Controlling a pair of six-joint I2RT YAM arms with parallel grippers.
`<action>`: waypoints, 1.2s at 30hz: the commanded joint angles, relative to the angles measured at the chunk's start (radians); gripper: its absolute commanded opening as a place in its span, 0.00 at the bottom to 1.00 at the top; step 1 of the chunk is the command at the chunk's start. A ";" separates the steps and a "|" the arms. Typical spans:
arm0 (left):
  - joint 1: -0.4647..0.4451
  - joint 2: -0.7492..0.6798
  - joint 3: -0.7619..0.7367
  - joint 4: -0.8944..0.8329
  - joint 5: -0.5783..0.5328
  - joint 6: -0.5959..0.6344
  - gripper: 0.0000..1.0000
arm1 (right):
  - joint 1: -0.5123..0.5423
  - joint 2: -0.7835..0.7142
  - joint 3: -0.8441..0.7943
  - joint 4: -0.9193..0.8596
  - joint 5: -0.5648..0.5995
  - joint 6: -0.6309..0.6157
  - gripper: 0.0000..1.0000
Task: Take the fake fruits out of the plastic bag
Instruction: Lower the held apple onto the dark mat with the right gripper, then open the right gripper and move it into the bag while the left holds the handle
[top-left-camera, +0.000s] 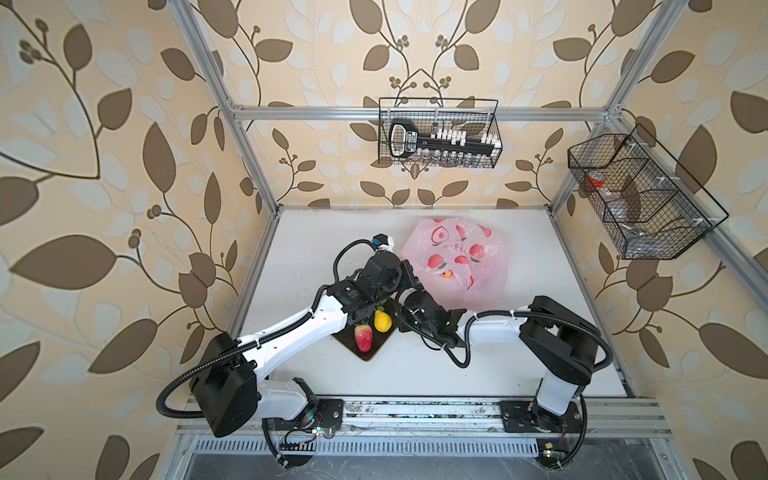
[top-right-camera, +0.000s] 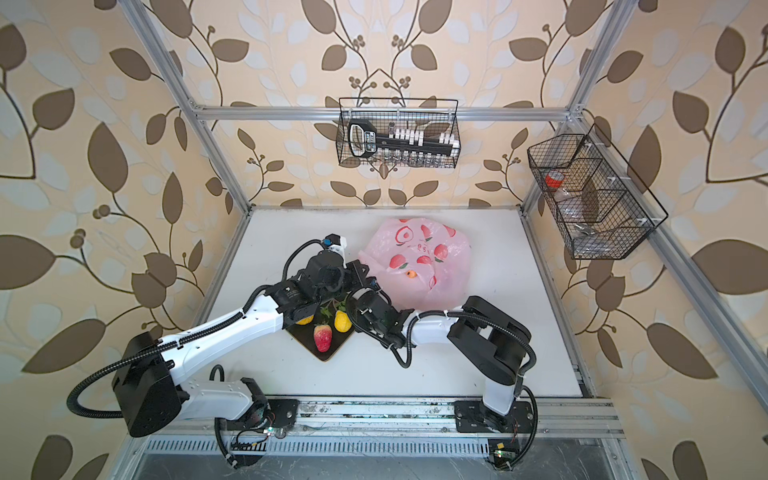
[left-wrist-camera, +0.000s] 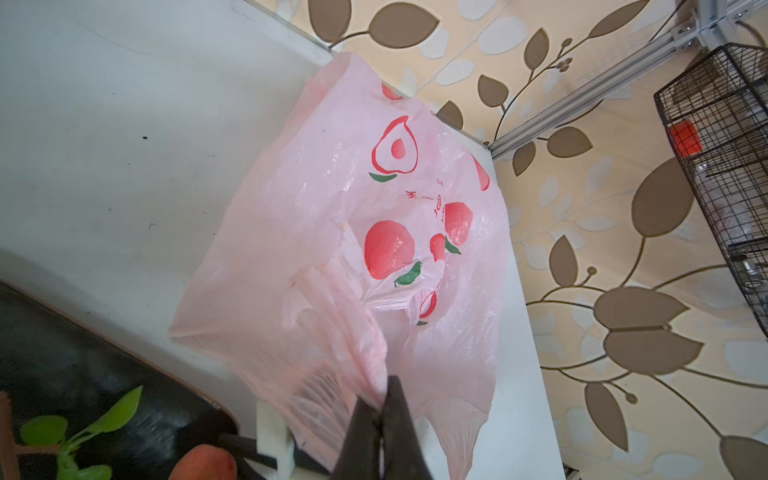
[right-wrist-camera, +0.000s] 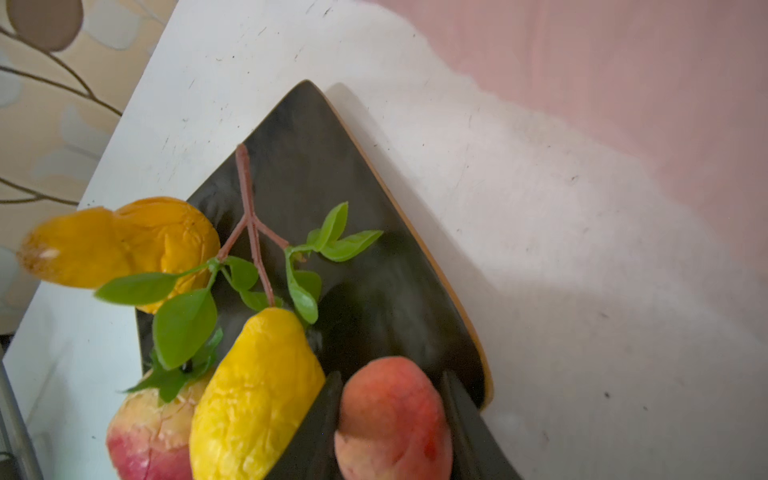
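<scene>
The pink plastic bag (top-left-camera: 457, 262) (top-right-camera: 415, 257) (left-wrist-camera: 353, 228) lies at the back of the table. My left gripper (left-wrist-camera: 384, 395) is shut on a bunched fold of its edge. A small orange fruit (top-left-camera: 447, 273) (top-right-camera: 411, 274) shows at the bag. On the dark mat (right-wrist-camera: 353, 208) lie a lemon (right-wrist-camera: 253, 395) (top-left-camera: 382, 321), a strawberry (top-left-camera: 363, 337) (right-wrist-camera: 145, 436) and a yellow-orange fruit (right-wrist-camera: 124, 245). My right gripper (right-wrist-camera: 390, 374) is low over the mat with a pink peach (right-wrist-camera: 390, 419) between its fingers. One finger touches the peach; so does the other.
A wire basket (top-left-camera: 438, 133) with a tool rack hangs on the back wall. Another wire basket (top-left-camera: 640, 195) hangs on the right wall. Aluminium frame posts stand at the table's back corners. Both wrists crowd together between the mat and the bag.
</scene>
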 joint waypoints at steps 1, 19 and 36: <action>0.005 -0.026 0.020 -0.028 0.013 0.009 0.00 | -0.007 0.021 0.037 0.078 -0.028 0.014 0.45; 0.012 -0.025 0.010 -0.017 0.040 0.002 0.00 | -0.013 -0.471 -0.269 -0.049 -0.114 -0.039 0.56; 0.004 0.001 -0.021 0.076 0.146 -0.035 0.00 | -0.227 -0.858 -0.347 -0.305 0.015 0.040 0.50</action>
